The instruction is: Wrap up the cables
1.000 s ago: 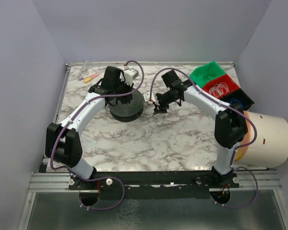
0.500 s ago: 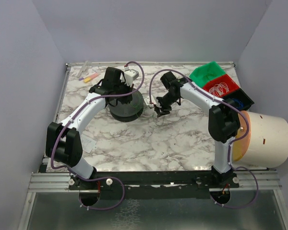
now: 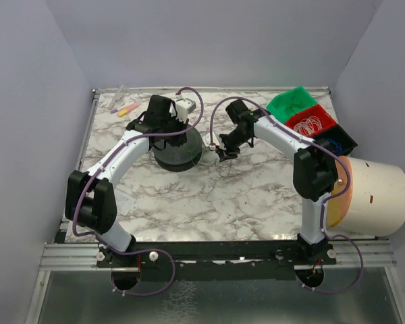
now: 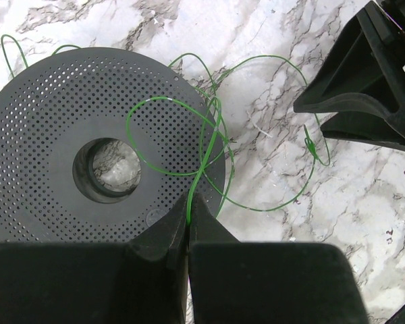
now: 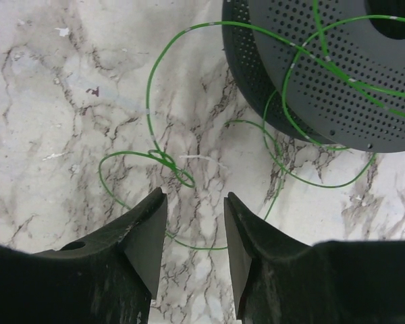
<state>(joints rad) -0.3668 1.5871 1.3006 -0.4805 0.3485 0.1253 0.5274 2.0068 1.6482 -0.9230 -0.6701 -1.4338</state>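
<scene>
The cable in hand is a hair-thin green wire [image 4: 209, 135], not whitish. It loops over the black perforated spool [image 4: 54, 135] and onto the marble beside it. My left gripper [image 4: 189, 197] is shut on this wire at the spool's edge, above the spool [image 3: 179, 154] in the top view. My right gripper [image 5: 194, 196] is open and empty, just above a knotted loop of the same wire [image 5: 163, 159] on the table, right of the spool [image 5: 337, 74]. In the top view it [image 3: 223, 151] hovers beside the spool. Whitish coiled cables [image 3: 308, 124] lie in a red bin.
A green bin [image 3: 291, 102], the red bin [image 3: 322, 113] and a dark bin [image 3: 334, 143] stand at the back right. A white bucket [image 3: 374, 196] sits off the table's right edge. Markers [image 3: 125, 108] lie at the back.
The right arm's elbow has swung inward to the left, and its gripper has shifted slightly by the spool. The left arm has barely moved and still pinches the green wire.
</scene>
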